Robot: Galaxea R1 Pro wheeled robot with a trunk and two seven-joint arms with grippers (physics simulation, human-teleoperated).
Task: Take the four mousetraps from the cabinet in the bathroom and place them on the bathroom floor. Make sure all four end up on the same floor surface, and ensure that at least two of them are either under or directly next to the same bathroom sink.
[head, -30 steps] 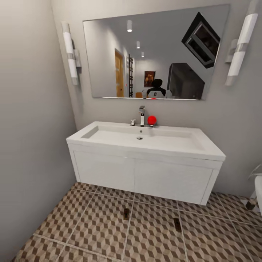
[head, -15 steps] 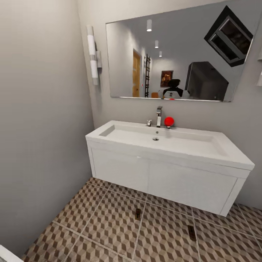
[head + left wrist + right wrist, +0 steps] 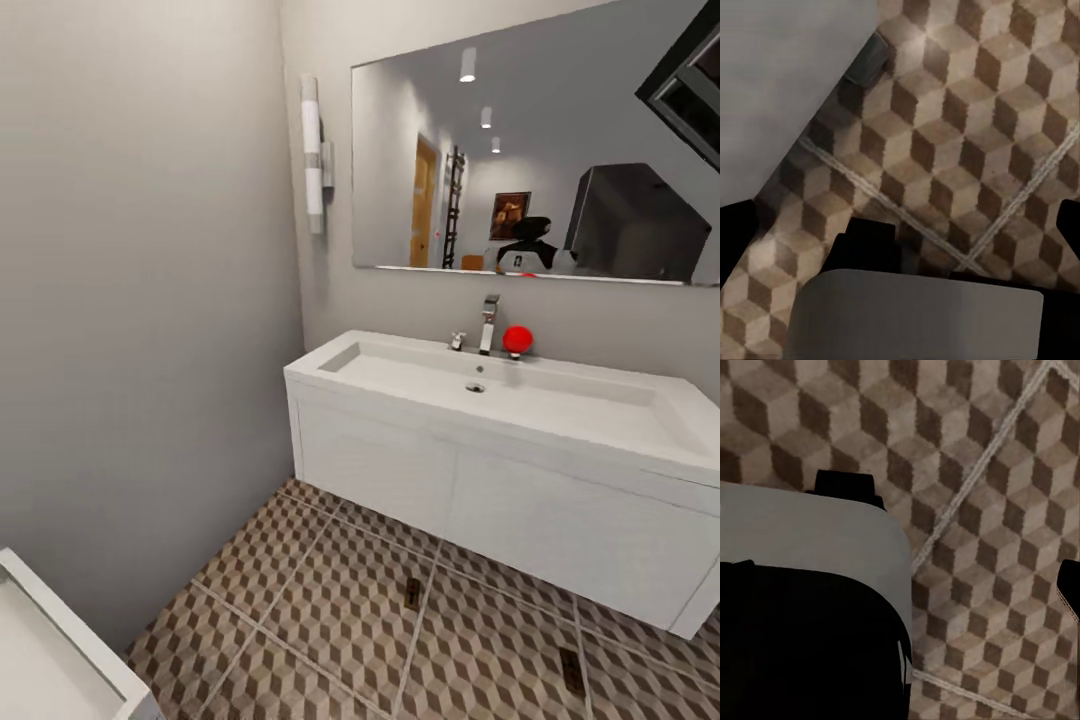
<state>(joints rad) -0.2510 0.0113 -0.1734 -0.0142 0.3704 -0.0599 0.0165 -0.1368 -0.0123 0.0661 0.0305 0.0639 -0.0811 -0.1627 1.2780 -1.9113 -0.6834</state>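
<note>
Two mousetraps lie on the cube-patterned bathroom floor [image 3: 300, 590] in front of the white bathroom sink [image 3: 560, 400]: one mousetrap [image 3: 411, 594] below the basin's middle, another mousetrap [image 3: 571, 671] further right. Both are small, dark and flat. The orange-brown cabinet is out of view. In the left wrist view my left gripper [image 3: 900, 225] hangs open over the tiles, a dark fingertip at each side edge and nothing between them. The right gripper [image 3: 900, 585] also looks open above the floor [image 3: 990, 510], with one fingertip [image 3: 1069, 589] at the picture's edge.
A grey wall [image 3: 140, 300] closes the left side. A white rimmed fixture [image 3: 50, 640] juts in at the lower left corner. Over the basin are a mirror [image 3: 560, 160], a tap [image 3: 489, 322] and a red ball [image 3: 517, 339]. Grey and black robot body parts [image 3: 802, 607] fill part of the wrist views.
The camera has swung left, so the sink and both mousetraps sit further right in the picture. A white fixture's corner has come into view at lower left. Nothing on the floor moved.
</note>
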